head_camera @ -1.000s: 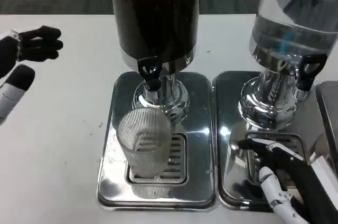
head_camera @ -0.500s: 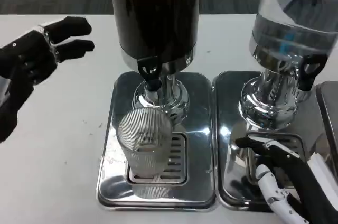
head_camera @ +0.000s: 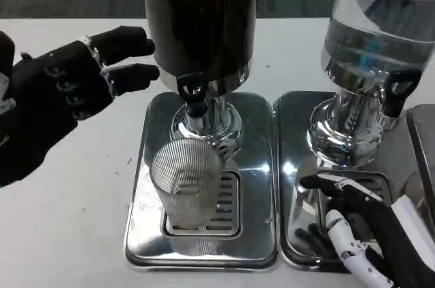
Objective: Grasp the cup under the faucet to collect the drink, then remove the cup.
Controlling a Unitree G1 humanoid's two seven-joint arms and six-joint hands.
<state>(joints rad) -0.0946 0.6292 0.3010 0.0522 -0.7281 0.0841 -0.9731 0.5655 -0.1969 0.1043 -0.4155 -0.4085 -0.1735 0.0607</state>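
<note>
A clear ribbed cup [head_camera: 187, 181] stands upright on the drip grate of the left steel tray [head_camera: 146, 234], just below the black faucet [head_camera: 192, 93] of the dark drink dispenser [head_camera: 200, 16]. The cup looks empty. My left hand [head_camera: 64, 91] hovers open at the left of the dispenser, fingers reaching toward its tap, well above and left of the cup. At the lower right my right hand [head_camera: 360, 223] lies open over the neighbouring tray [head_camera: 291, 166], fingers spread toward the cup but apart from it.
A clear water dispenser [head_camera: 377, 37] with its own black tap [head_camera: 396, 91] stands on the right tray. A third steel tray edge [head_camera: 425, 145] shows at the far right. White table [head_camera: 68, 220] spreads to the left of the trays.
My left hand has moved right and closer to the dark dispenser's faucet, growing larger in view. The right hand has crept slightly left. The cup has stayed put.
</note>
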